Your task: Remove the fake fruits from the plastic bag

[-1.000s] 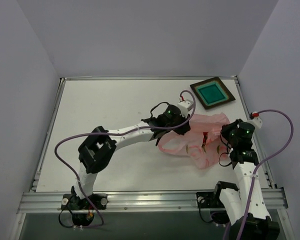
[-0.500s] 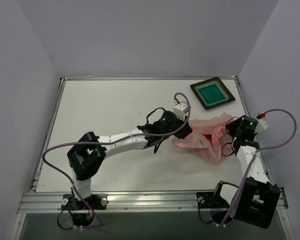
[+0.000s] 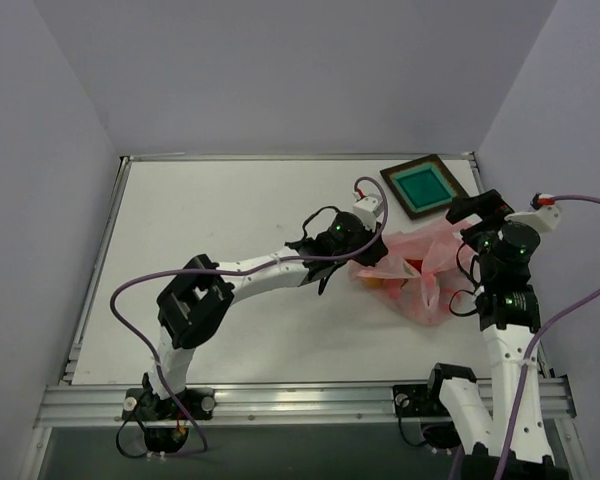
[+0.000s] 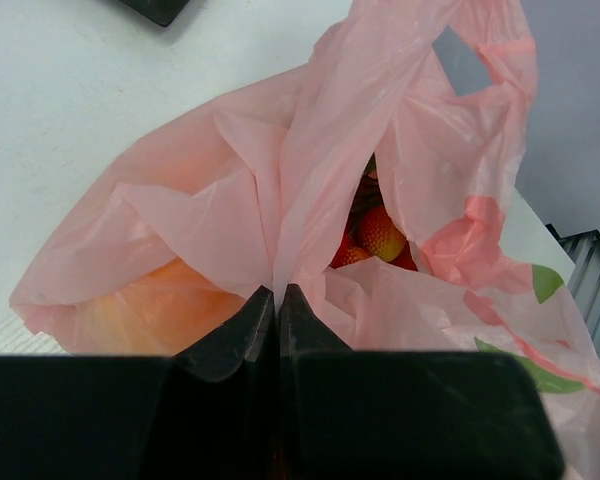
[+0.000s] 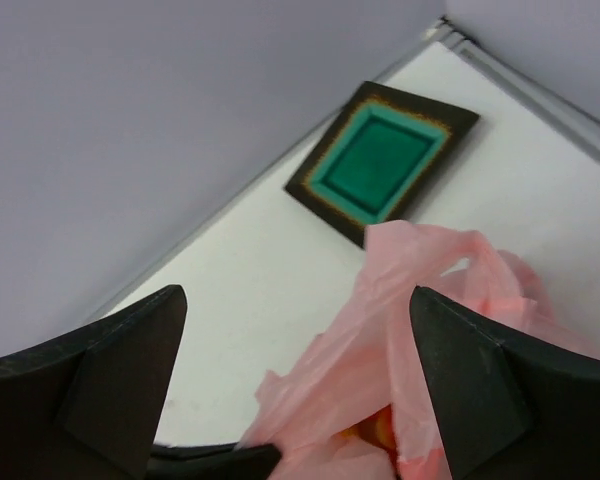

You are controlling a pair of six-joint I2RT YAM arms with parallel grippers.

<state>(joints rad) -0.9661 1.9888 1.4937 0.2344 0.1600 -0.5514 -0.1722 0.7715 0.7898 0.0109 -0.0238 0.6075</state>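
the plastic bag [image 3: 421, 272] is seen lying crumpled on the white table [image 3: 220, 215], toward the right side, just in front of a dark square tray [image 3: 425, 185] with a teal centre. the tray is set near the far right corner, apart from the bag.

the left end effector [image 4: 277, 300] is closed tight on the bag: in the left wrist view a fold of pink film is pinched between the two black fingertips and is drawn up from them as a taut ridge. the mouth of the bag is turned toward this end effector, and one handle loop is seen at the top of that view.

the fake fruits [image 4: 378, 236] are all found inside the bag. a cluster of red and orange-yellow ones is seen through the opening, and a larger orange one [image 4: 145, 310] is shown as a blurred shape behind the film at the lower left. how many there are cannot be told.

the right end effector [image 5: 295, 292] is held above the right end of the bag, with its fingers spread wide and nothing gripped between them. in its own view the pink film is seen below it, with a glimpse of orange at the bottom edge.
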